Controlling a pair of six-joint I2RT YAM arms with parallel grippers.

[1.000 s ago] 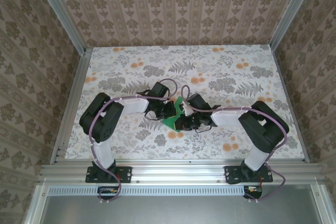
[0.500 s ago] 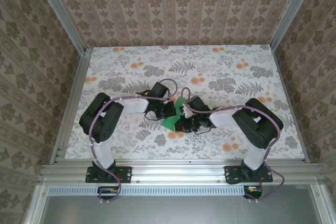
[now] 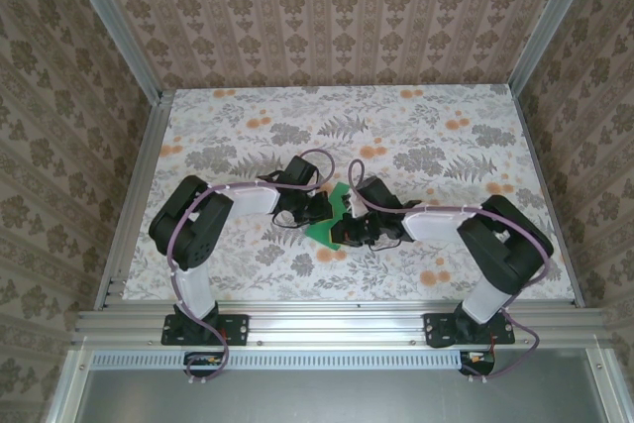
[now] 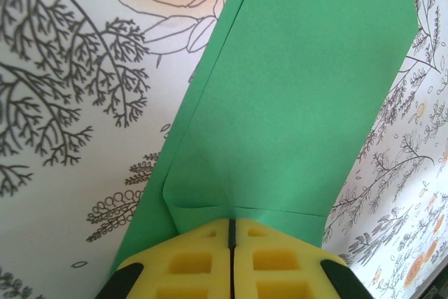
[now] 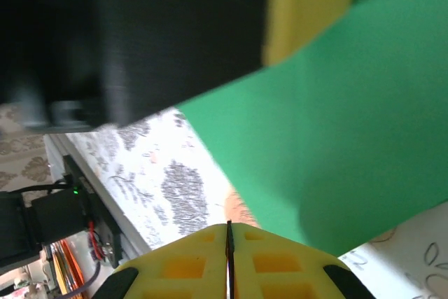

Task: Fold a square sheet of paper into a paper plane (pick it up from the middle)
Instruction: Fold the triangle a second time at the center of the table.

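Observation:
The square sheet of paper point(image 3: 323, 234) is bright green and lies folded in layers on the floral table, between my two grippers. In the left wrist view the paper point(image 4: 294, 103) shows a long slanted fold edge and a crease just ahead of the fingers. My left gripper point(image 4: 230, 223) is shut, its yellow tips set down on the paper's near end point(image 3: 321, 211). My right gripper point(image 5: 228, 225) is open just a crack, with nothing between the pads. Its tips point(image 3: 342, 233) are at the paper's point(image 5: 350, 138) edge, over an orange flower print, close to the left gripper.
The floral tabletop point(image 3: 426, 136) stretches open behind and to both sides of the grippers. Aluminium rails point(image 3: 327, 322) run along the near edge, and patterned walls close in the other three sides. The left gripper's black body point(image 5: 161, 33) is close above the right fingertips.
The right arm's elbow swung left, then back out to the right, while its gripper stayed by the paper. The left arm and the paper have barely moved.

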